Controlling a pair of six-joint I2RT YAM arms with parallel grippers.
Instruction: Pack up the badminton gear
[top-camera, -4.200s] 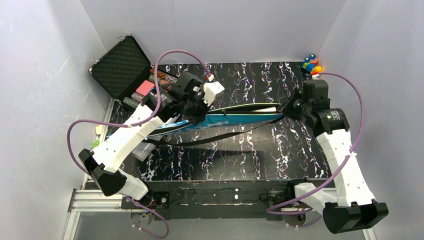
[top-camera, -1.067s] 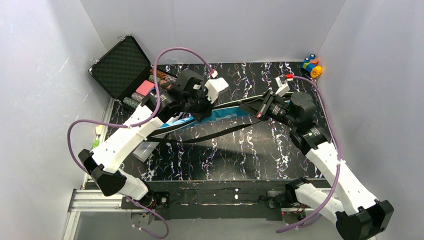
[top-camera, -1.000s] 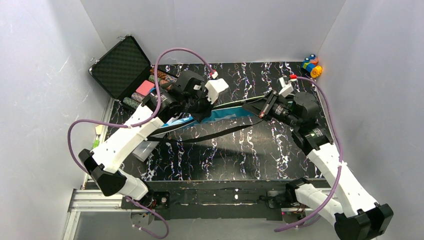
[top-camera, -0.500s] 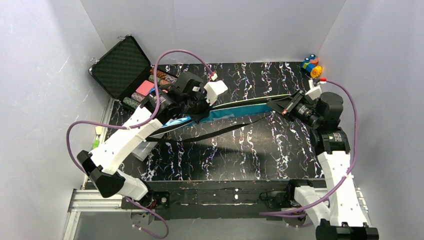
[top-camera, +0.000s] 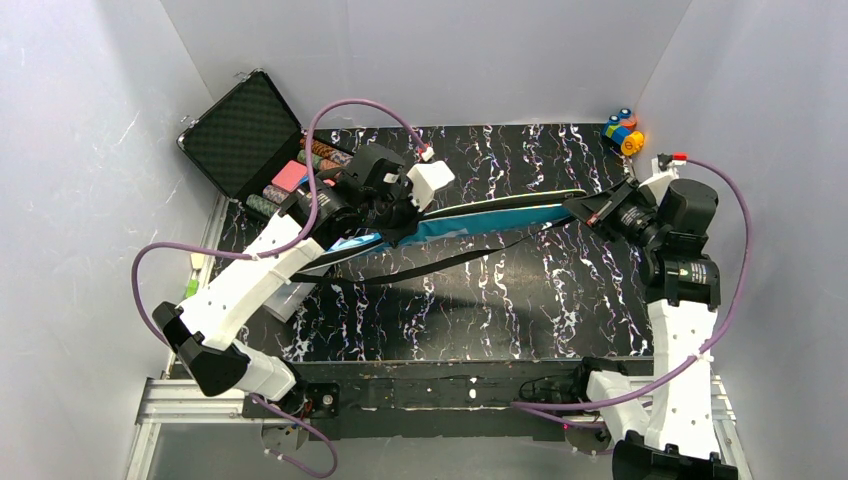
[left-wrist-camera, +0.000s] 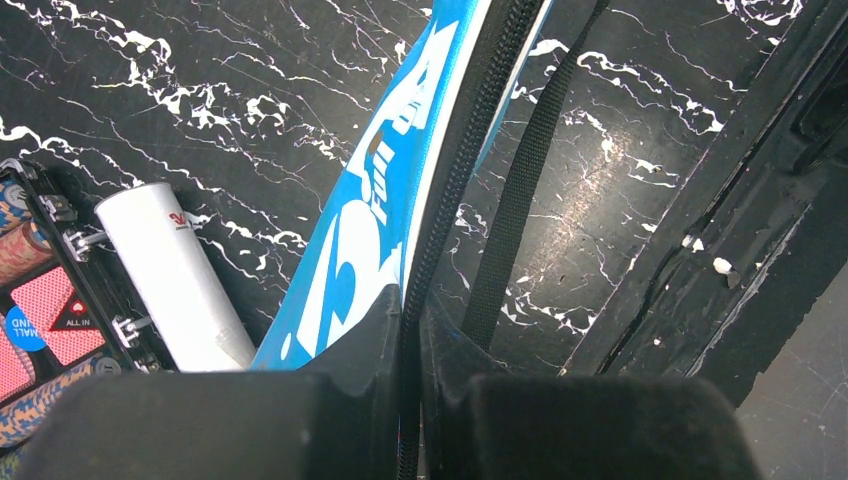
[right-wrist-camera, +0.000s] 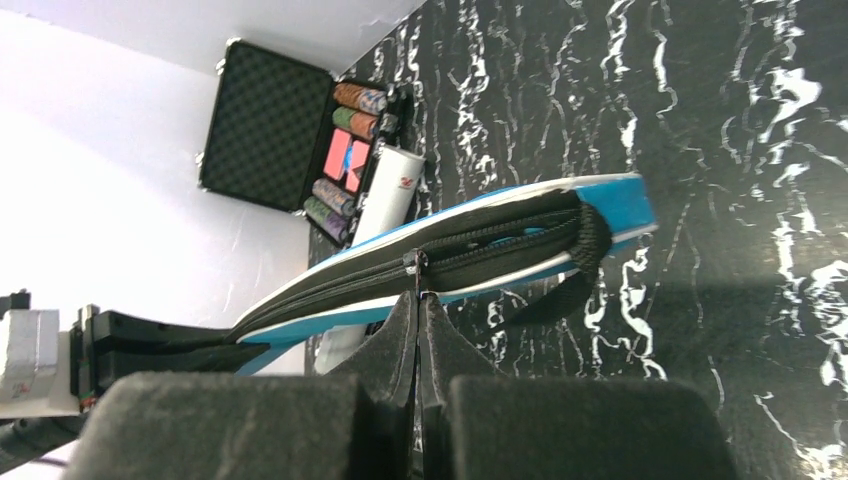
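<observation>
Marbled black table (top-camera: 480, 310), left pincer (left-wrist-camera: 412, 318) and right pincer (right-wrist-camera: 418, 296) each clenched on blue bag (left-wrist-camera: 345, 265) lettered "Full"

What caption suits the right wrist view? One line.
Closed right gripper pinches the zipper pull of the blue racket bag.

**Black marbled table and its load**

The table (top-camera: 480, 310) is black with white veining. At its far left corner stands an open black case (top-camera: 240, 135) of coloured chips (lid tilted back toward the wall). A white tube (left-wrist-camera: 175, 275) lies just beside the case, near the left edge. A small orange-and-blue toy (top-camera: 622, 132) sits in the far right corner. Across the middle runs a long blue bag (top-camera: 500, 212), its black strap (top-camera: 440, 263) sagging on the near side; the bag is held clear of the table.
</observation>
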